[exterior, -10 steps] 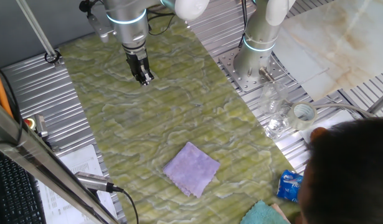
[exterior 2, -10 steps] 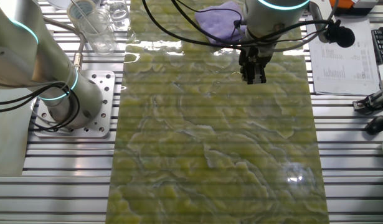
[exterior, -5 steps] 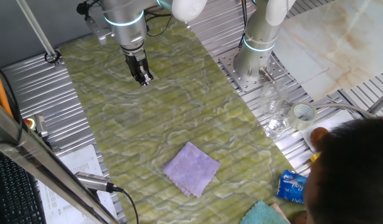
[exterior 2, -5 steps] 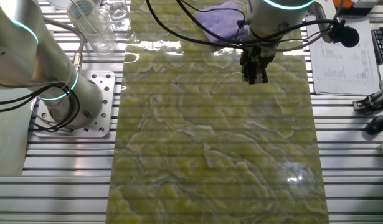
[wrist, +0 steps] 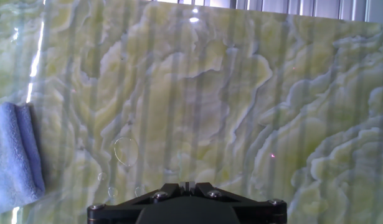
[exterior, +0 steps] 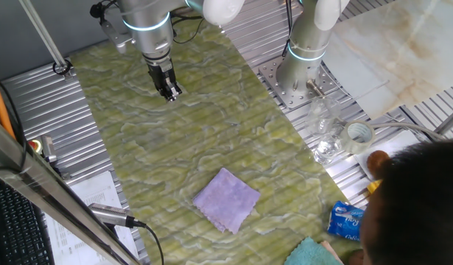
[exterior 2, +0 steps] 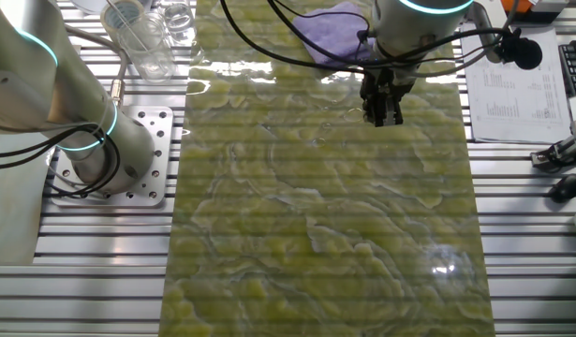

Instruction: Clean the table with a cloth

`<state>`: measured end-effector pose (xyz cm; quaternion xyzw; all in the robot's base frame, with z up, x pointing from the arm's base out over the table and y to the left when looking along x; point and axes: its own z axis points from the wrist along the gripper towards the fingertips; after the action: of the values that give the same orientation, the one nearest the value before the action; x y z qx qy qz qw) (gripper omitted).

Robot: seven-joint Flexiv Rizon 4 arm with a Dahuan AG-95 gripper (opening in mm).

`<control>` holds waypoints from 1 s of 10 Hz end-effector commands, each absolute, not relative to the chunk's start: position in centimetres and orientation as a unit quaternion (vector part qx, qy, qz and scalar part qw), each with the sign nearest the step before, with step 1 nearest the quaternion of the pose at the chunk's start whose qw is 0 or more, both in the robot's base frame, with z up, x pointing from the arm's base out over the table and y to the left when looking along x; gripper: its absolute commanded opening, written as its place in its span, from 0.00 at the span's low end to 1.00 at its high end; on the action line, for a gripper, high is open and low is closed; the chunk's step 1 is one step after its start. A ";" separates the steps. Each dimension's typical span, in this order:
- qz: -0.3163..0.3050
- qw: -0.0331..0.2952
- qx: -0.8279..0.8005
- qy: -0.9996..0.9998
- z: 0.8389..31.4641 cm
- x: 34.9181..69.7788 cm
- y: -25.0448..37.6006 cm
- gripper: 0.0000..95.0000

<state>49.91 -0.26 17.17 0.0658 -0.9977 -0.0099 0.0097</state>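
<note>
The table (exterior: 211,132) has a green-yellow marbled covering and fills the other fixed view (exterior 2: 316,234) and the hand view (wrist: 241,93). The lilac cloth (exterior: 226,199) lies flat near the table's front end, far from my gripper. In the other fixed view the cloth (exterior 2: 330,33) lies partly behind the arm. In the hand view its edge (wrist: 14,155) shows at the far left. My gripper (exterior: 170,93) hangs well above the table near its far end, shut and empty. It also shows in the other fixed view (exterior 2: 382,110) and the hand view (wrist: 187,185).
A blue tissue packet (exterior: 344,221) and a teal cloth (exterior: 311,254) lie on the table's front right edge, clear plastic cups and a tape roll right of the table. A second arm's base (exterior: 303,66) stands there. A person's head (exterior: 418,206) is at the front right. A small wet ring (wrist: 124,151) marks the table.
My gripper has not moved. The cloth has not moved.
</note>
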 end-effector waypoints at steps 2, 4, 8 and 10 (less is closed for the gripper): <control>-0.008 0.012 0.067 -0.998 17.2 49.9 -0.3 0.00; -0.008 0.013 0.067 -0.998 17.2 49.9 -0.3 0.00; -0.008 0.015 0.068 -0.998 17.2 49.9 -0.3 0.00; -0.008 0.015 0.069 -0.997 17.2 49.9 -0.3 0.00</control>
<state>49.95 -0.25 17.19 0.0690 -0.9975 -0.0079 0.0146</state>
